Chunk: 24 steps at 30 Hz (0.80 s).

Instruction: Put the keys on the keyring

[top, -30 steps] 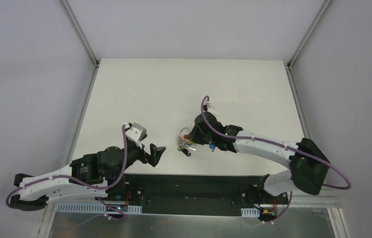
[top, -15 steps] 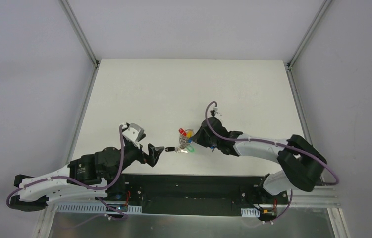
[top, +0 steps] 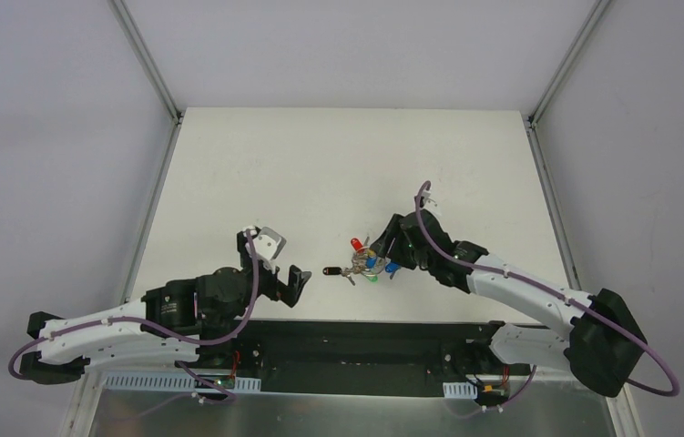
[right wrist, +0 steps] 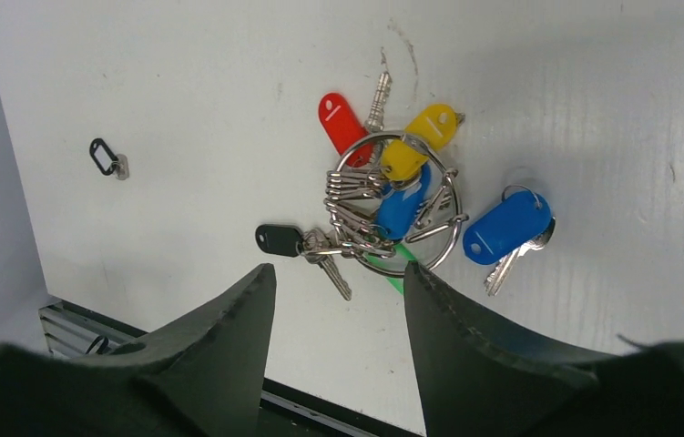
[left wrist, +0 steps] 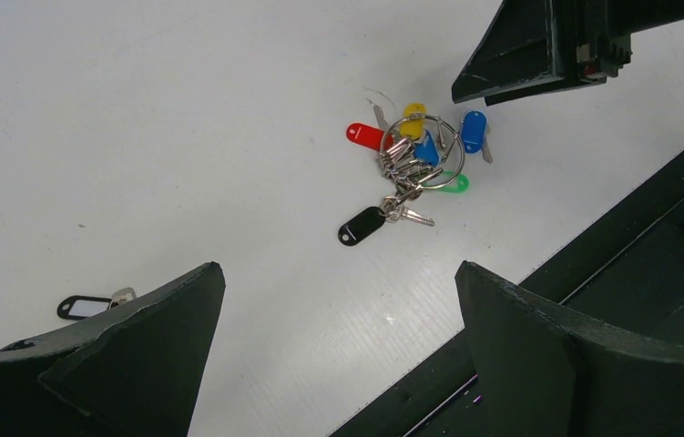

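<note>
The left end effector (left wrist: pixel 336 273) is drawn back, wide and empty, and the right end effector is over the keyring, part open and empty; the keyring (right wrist: pixel 391 202) is left released, the blue-capped key (right wrist: pixel 506 228) seemingly unthreaded.

Lab test cell: white table (top: pixel 320 164), grey walls (top: pixel 46 137), aluminium frame posts (top: pixel 148 62).

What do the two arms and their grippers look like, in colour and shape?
Both are slim, with white link shells and black joints. A purple cable runs along the left arm and another along the right arm. The left gripper and right gripper are black, with broad wedge fingers tapering to tips. No markings are readable.
</note>
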Each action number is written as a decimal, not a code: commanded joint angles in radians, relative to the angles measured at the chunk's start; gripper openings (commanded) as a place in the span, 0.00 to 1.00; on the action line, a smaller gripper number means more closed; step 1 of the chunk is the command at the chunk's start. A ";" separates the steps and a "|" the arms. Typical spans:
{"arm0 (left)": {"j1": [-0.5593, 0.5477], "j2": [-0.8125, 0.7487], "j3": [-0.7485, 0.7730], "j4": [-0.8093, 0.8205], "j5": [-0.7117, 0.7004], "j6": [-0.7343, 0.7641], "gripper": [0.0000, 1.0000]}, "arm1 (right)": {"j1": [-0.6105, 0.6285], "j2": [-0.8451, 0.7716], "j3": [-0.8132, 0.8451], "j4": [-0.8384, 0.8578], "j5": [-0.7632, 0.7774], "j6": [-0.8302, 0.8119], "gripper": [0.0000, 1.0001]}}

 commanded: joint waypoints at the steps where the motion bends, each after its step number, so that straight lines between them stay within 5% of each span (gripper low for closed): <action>1: -0.003 0.002 0.039 0.034 -0.020 0.018 0.99 | 0.003 -0.033 0.092 -0.101 0.030 -0.089 0.57; 12: -0.003 -0.026 0.037 0.034 -0.068 0.038 0.99 | 0.000 0.062 0.181 -0.295 0.066 -0.255 0.45; 24: -0.003 -0.055 0.021 0.033 -0.076 0.035 1.00 | 0.015 0.221 0.273 -0.257 -0.059 -0.366 0.41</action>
